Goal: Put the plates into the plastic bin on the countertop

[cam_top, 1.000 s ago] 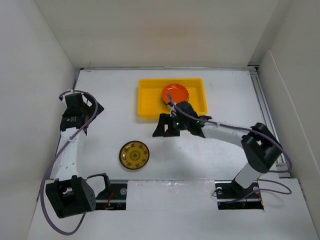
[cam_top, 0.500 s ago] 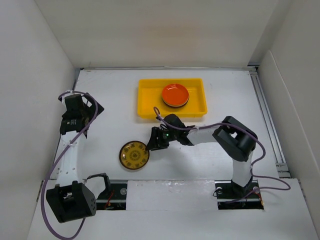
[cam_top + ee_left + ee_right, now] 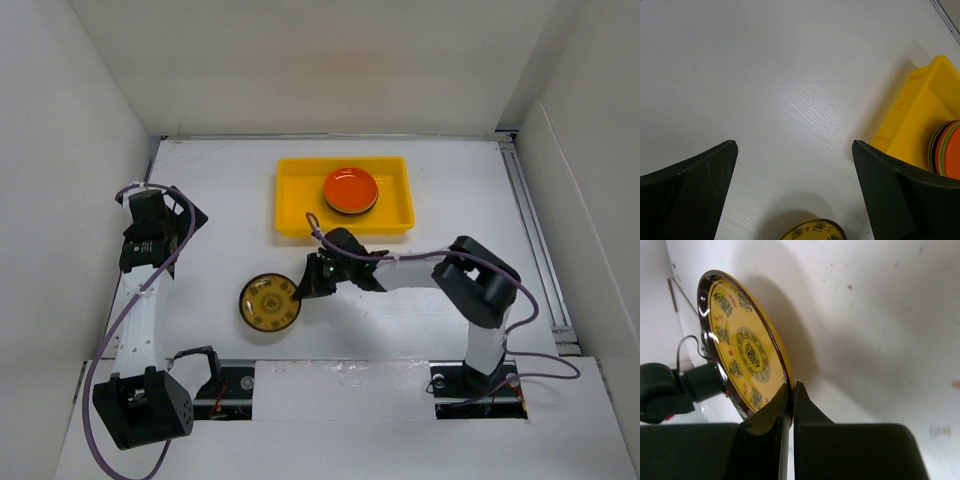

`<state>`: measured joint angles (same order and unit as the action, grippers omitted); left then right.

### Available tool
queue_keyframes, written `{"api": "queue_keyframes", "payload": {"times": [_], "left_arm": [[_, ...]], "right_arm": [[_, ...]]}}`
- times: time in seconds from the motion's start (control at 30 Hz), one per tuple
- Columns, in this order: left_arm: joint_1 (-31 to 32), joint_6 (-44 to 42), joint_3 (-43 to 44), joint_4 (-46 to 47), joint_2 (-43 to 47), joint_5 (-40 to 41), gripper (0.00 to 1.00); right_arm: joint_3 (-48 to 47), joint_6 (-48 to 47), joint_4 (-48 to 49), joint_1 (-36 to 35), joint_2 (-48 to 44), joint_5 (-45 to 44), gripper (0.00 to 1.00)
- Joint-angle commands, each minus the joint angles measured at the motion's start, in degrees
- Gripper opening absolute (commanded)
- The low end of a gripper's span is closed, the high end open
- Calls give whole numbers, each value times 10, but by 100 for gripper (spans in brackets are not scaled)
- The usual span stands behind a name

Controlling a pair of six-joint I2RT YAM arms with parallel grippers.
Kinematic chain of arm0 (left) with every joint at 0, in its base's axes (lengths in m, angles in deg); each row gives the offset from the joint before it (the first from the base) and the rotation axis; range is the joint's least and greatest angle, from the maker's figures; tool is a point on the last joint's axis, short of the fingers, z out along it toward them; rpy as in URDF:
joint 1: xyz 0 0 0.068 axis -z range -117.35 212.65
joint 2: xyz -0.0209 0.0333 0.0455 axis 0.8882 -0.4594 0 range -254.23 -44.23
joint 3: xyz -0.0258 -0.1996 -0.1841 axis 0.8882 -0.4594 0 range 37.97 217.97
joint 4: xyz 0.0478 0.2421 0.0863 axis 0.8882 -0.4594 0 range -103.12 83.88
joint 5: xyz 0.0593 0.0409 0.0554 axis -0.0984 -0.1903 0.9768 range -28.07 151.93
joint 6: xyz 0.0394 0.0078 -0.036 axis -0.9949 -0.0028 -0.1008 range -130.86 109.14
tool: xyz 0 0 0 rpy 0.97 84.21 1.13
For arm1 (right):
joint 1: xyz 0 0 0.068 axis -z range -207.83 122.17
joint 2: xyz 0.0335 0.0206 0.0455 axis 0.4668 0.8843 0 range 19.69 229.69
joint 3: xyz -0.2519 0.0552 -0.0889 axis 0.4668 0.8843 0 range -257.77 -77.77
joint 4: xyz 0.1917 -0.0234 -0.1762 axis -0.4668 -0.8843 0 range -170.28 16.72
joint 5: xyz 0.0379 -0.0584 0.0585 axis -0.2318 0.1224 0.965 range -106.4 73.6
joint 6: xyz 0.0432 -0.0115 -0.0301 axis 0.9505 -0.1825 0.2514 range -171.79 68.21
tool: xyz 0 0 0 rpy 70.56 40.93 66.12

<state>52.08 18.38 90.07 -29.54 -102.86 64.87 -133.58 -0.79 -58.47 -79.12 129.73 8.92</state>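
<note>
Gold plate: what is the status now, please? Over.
Right hand shut on gold plate rim, plate not yet in bin. Left hand open, empty. Bin holds stack, orange on top. Nothing blocking the way.

This is a robot test cell in a lab, not a lived-in room; plain white walls (image 3: 80, 130) box in a flat white countertop (image 3: 210, 190). A left arm (image 3: 135, 320) and a right arm (image 3: 420, 272) are bolted at its near edge; purple cables (image 3: 86, 415) trail loose from them.

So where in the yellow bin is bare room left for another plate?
The bin is bare between its left wall and the plate stack. Right of the stack only a narrow strip is free. The countertop left of the bin is bare too.
</note>
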Motion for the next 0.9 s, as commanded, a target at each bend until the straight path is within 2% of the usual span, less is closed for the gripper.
{"api": "queue_keyframes", "payload": {"times": [0.0, 0.2, 0.3, 0.43, 0.63, 0.7, 0.73, 0.77, 0.8, 0.83, 0.87], "left_arm": [[0, 4, -2, 7, 17, 1, 100], [0, -1, -2, 7, 12, 1, 100], [0, -1, -2, 7, 12, -9, 100], [0, -1, -8, 7, 12, -9, 100], [0, -1, -8, 19, 12, -28, 100], [0, -1, -8, 19, 12, -33, 100], [0, -1, -8, 19, 12, -33, 100], [0, -1, -8, 19, 12, -33, 100], [0, -1, -8, 19, 12, -33, 100], [0, -7, -8, 19, 12, -39, 100], [0, -7, -8, 19, 12, -39, 100]], "right_arm": [[-51, 9, -40, 23, -91, -56, 0], [-157, -23, -158, 162, -104, -110, 0], [-202, -51, -211, 231, -70, -128, 0], [-243, -66, -217, 306, -34, -109, 0], [-268, -79, -217, 349, -4, -81, 0], [-276, -79, -217, 356, 2, -81, 4], [-282, -79, -217, 363, 2, -81, 9], [-282, -79, -217, 368, 2, -72, 41], [-282, -79, -217, 368, 2, -67, 57], [-282, -79, -217, 368, -11, -67, 65], [-275, -86, -217, 360, -24, -76, 89]]}}
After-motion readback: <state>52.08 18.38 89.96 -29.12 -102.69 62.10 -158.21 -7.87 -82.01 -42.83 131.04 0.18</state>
